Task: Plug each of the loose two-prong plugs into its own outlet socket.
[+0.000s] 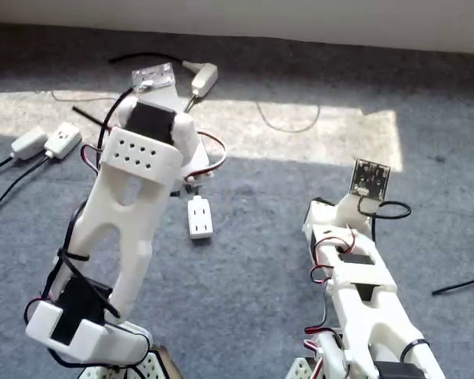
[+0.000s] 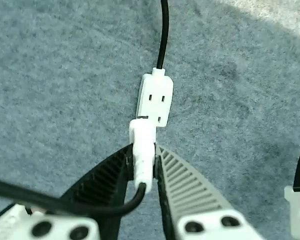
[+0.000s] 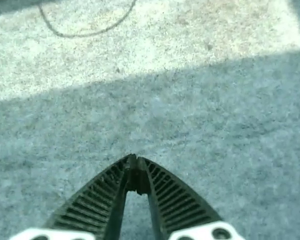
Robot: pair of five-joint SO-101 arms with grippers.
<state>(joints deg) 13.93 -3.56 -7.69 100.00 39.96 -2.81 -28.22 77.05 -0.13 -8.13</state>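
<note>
Step in hand: seating the two-prong plug [image 2: 142, 155].
The left jaws clench it at lower centre of the left wrist view; its nose is in the air, well above the outlet socket [image 2: 155, 99]. The next move likely lowers the plug towards the socket. The right jaws are clenched, empty.

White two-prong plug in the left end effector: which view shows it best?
Left wrist view: the white two-prong plug sits clamped in the left end effector, tip in the air above the white outlet socket block. In the high view the left arm covers it. The right wrist view faces grey carpet away from it.
</note>
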